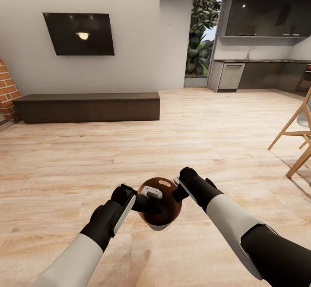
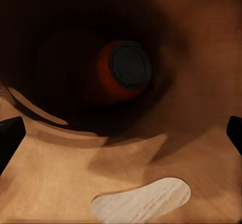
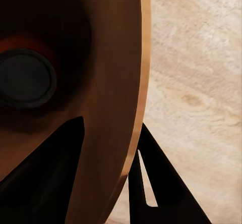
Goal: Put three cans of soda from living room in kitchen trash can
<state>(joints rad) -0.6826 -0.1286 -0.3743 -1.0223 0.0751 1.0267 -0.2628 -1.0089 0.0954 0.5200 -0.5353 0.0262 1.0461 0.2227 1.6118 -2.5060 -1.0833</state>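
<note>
The tash can, glossy copper-brown inside, hangs low in front of me above the wood floor. My right gripper is shut on its rim: in the right wrist view one finger is inside the wall and the other outside. My left gripper hovers open over the mouth, its fingertips spread wide apart. An orange can of soda with a dark top lies at the bottom of the bin; the right wrist view shows that can too.
A long dark low bench runs under the black wall TV, with the brick chimney at far left. Grey kitchen cabinets stand at the back right. A wooden chair is at right. Plank floor lies between.
</note>
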